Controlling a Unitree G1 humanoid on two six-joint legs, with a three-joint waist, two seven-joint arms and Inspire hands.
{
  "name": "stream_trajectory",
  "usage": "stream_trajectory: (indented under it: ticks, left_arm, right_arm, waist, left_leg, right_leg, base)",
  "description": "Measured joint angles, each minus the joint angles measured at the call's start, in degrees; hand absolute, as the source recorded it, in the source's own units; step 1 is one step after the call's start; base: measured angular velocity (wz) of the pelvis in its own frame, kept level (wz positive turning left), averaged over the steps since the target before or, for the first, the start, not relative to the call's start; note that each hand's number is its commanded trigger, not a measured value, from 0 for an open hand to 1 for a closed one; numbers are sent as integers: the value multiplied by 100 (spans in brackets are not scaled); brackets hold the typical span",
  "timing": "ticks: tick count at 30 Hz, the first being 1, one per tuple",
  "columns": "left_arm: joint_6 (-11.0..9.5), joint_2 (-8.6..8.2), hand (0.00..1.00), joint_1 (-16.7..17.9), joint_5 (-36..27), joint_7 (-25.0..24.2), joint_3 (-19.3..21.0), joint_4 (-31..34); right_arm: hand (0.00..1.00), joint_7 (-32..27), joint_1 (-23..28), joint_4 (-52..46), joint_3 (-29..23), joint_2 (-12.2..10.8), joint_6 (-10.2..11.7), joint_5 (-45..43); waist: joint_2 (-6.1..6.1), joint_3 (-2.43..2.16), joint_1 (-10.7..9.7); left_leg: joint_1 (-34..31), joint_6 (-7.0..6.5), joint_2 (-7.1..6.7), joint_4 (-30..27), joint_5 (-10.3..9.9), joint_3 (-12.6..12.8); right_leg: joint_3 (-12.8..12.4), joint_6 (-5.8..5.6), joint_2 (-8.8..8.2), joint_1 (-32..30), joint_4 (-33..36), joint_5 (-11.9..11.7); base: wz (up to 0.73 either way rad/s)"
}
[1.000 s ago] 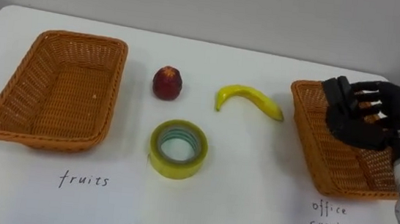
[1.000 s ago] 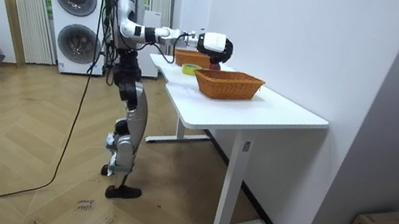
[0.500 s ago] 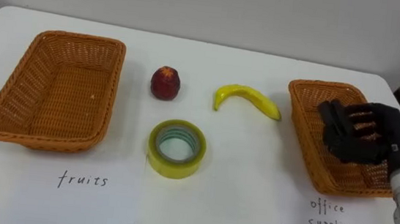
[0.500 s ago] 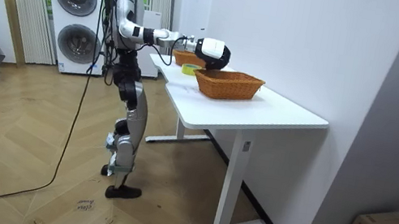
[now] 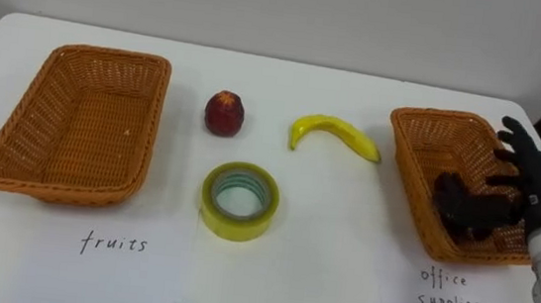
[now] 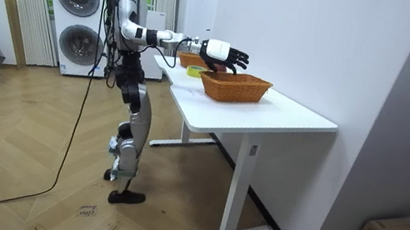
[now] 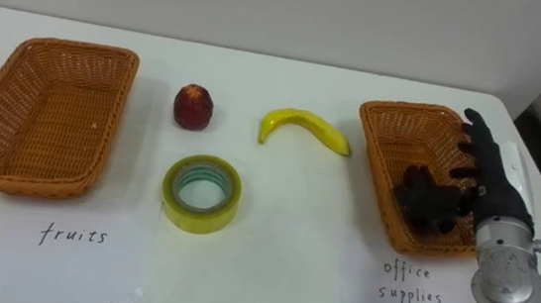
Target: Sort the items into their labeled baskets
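Dropped since the earlier frame, the black office item point(image 5: 466, 205) lies inside the office-supplies basket point(image 5: 404, 156) at right, with the right hand point(image 5: 534, 182) above it, fingers spread apart. A red fruit point(image 5: 224, 112), banana point(image 5: 337, 133) and tape roll point(image 5: 239, 200) sit mid-table, beside the fruits basket point(image 5: 21, 133) at left. The room view shows the robot standing at the table's point(image 6: 289, 117) long side.
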State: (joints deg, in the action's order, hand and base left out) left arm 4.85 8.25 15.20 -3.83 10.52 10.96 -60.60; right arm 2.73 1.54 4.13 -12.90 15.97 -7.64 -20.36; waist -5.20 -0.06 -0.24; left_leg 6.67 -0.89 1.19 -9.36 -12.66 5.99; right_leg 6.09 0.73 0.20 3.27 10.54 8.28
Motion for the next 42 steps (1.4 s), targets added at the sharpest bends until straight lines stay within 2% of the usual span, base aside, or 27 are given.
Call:
stream_trajectory:
  ticks: [18, 21, 30, 42]
  left_arm:
    - [-5, -1, 0, -42, -18, 9, -25, -4]
    - [-18, -3, 0, -30, -16, 11, 5, -11]
    - [-135, -8, 0, -26, -17, 14, 3, -95]
    - [-124, -4, 0, 35, -18, 69, -86, 157]
  right_arm:
    - [0, -5, -18, -140, -12, 8, 0, 7]
    - [0, -11, -20, -343, -29, 8, 1, 12]
    - [0, -141, -119, -852, -183, 4, 25, -3]
    - [0, -206, -117, -1518, -175, 2, 4, 167]
  waist:
    - [1, -11, -3]
    - [-22, -23, 4]
    - [-113, 3, 40]
    - [-100, -2, 53]
  left_leg:
    - [5, 0, 0, 13, 0, 19]
    - [14, 0, 2, 18, 0, 32]
    - [27, 0, 2, 69, 0, 99]
    - [-3, 0, 6, 66, -1, 103]
  right_leg:
    - [-4, 0, 3, -29, 9, 0]
    - [-49, 0, 11, -34, 9, 0]
    - [-91, -1, 18, -42, 4, 1]
    - [-46, -1, 11, -56, 8, 0]
  base:
    - [0]
    - [-1]
    - [-1]
    - [0]
